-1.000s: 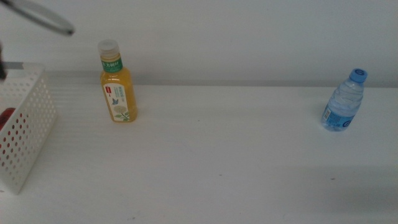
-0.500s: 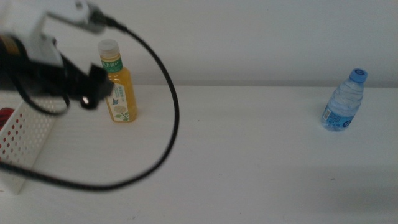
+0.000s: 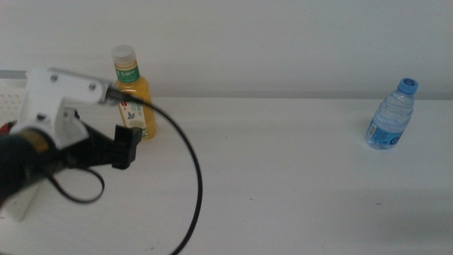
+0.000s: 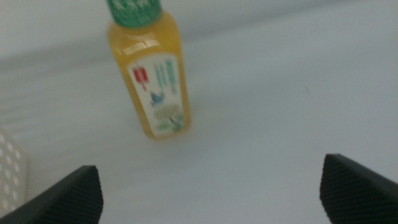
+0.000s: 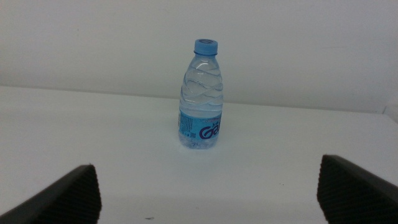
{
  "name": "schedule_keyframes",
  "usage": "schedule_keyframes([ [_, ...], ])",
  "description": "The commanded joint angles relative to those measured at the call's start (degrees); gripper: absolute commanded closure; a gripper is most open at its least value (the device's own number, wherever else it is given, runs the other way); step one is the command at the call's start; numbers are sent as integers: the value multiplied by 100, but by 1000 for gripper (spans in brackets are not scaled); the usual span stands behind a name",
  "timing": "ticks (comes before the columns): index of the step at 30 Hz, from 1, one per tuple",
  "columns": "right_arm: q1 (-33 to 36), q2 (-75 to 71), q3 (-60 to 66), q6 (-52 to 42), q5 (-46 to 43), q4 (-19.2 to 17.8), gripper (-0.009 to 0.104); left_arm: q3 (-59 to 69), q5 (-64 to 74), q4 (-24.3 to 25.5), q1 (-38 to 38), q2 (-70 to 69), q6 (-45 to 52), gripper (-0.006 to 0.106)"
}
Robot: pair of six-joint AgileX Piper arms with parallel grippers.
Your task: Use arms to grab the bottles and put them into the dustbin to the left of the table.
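Yellow juice bottle (image 3: 132,95) stands upright at ten o'clock on the table (image 3: 283,177). My left gripper (image 3: 124,146), jaws wide and empty, has swung away from the dustbin (image 3: 8,88) toward it: next target. Right gripper (image 5: 205,214) waits open, facing the water bottle (image 5: 201,96).

Plain pale wall (image 3: 283,42) behind the tabletop (even, soft light, faint shadows).
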Motion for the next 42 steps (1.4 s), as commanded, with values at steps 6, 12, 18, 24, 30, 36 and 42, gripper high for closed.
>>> schedule_keyframes([
  [6,-22,-217,216,-19,-44,-31,2,1362,-2817,-66,-47,-28,-24,7],
  [12,-22,-217,216,-34,-44,-31,2,1402,-2791,-66,-36,-28,-24,7],
  [18,-22,-217,216,-34,-44,-31,2,1402,-2886,-241,-36,85,-37,7],
  [24,-22,-217,216,-34,-44,-31,2,1402,-3930,-242,-36,992,-320,7],
  [30,-22,-217,216,-34,-44,-31,2,1370,-5787,-11,-36,2331,-375,7],
  [36,-22,-217,216,-34,-44,-31,2,862,-6159,261,-36,3438,-1152,7],
  [42,-22,-217,216,-34,-44,-31,2,205,-6072,83,-36,4001,-1271,7],
])
